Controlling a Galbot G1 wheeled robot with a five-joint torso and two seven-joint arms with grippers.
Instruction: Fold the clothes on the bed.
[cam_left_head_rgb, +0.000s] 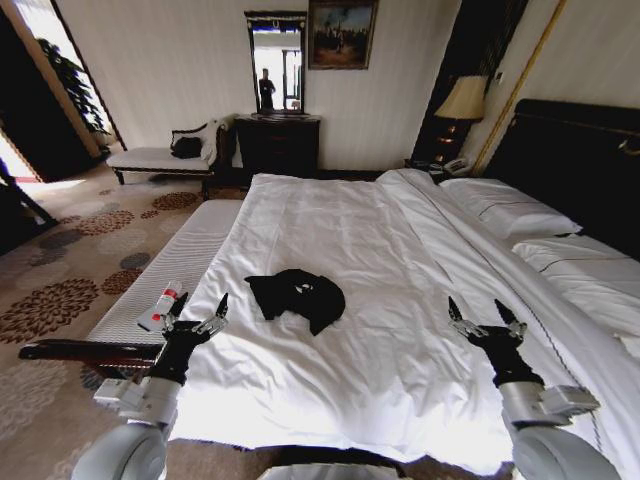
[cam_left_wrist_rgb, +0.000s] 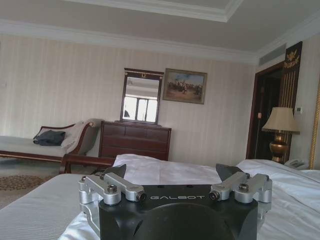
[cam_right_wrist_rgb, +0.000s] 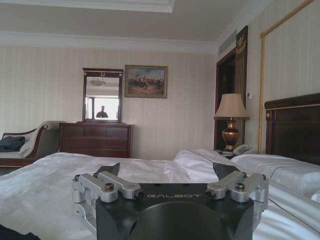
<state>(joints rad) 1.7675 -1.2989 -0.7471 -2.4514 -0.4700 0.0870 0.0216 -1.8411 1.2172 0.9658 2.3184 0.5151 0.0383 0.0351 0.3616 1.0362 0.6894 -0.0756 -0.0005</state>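
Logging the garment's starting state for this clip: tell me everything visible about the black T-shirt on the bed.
The black T-shirt is soft dark cloth, lying crumpled in a loose, uneven heap rather than spread flat, with folds bunched up and one flap trailing toward the robot. No lettering can be made out. It rests on the white duvet of the bed, near the middle of the foot end, touching only the bedding. It lies between and beyond the left gripper and right gripper, both with jaws open and apart from it.

Striped pale walls, dark dresser (cam_left_head_rgb: 277, 143), mirror (cam_left_head_rgb: 277, 62), unlit lamp (cam_left_head_rgb: 461, 99), patterned carpet (cam_left_head_rgb: 70, 250).
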